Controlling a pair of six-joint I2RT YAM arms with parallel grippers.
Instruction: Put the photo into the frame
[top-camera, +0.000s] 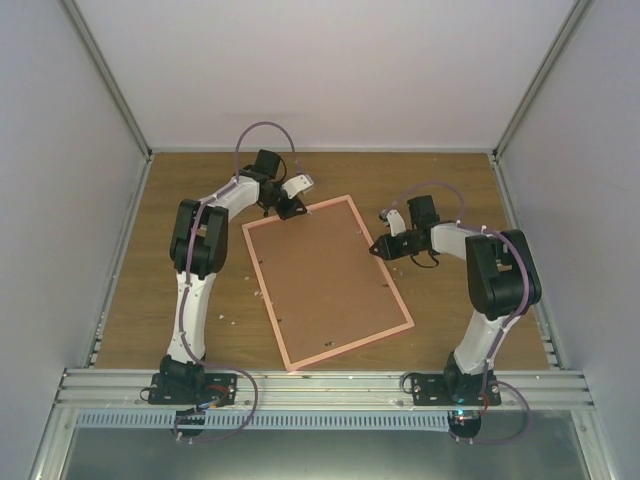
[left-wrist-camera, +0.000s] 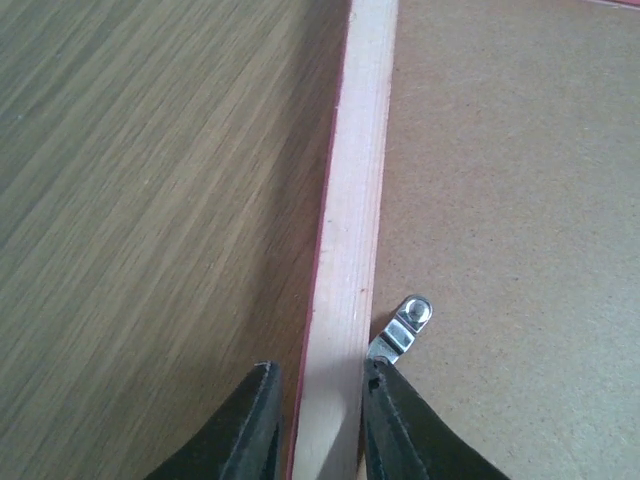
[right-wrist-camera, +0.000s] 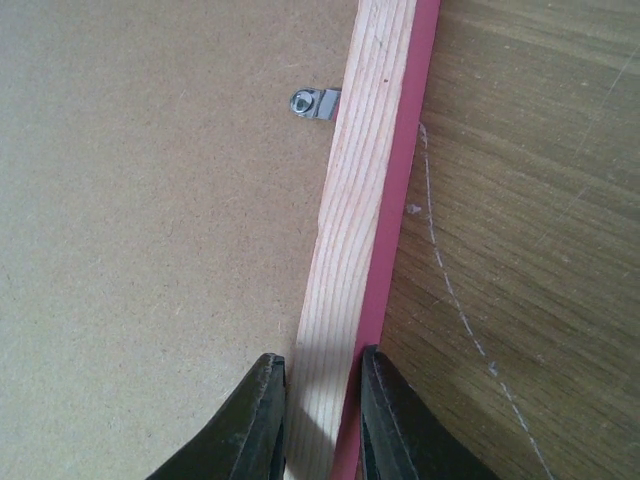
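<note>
The pink frame (top-camera: 350, 347) lies back-up on the table, with the plain brown backing board (top-camera: 325, 280) filling it. The photo is hidden. My left gripper (top-camera: 291, 208) is at the frame's far edge. In the left wrist view its jaws (left-wrist-camera: 320, 385) straddle the pale rail (left-wrist-camera: 350, 230). The right finger (left-wrist-camera: 395, 420) rests by a metal clip (left-wrist-camera: 405, 325), and a sliver of table shows beside the left finger. My right gripper (top-camera: 383, 247) is at the frame's right edge. In the right wrist view it (right-wrist-camera: 322, 375) is shut on the rail (right-wrist-camera: 360, 200).
Another metal clip (right-wrist-camera: 312, 103) lies on the backing board (right-wrist-camera: 150, 220) at the right rail. The wooden table (top-camera: 450, 180) is enclosed by grey walls on three sides. An aluminium rail (top-camera: 320, 385) runs along the near edge by the arm bases.
</note>
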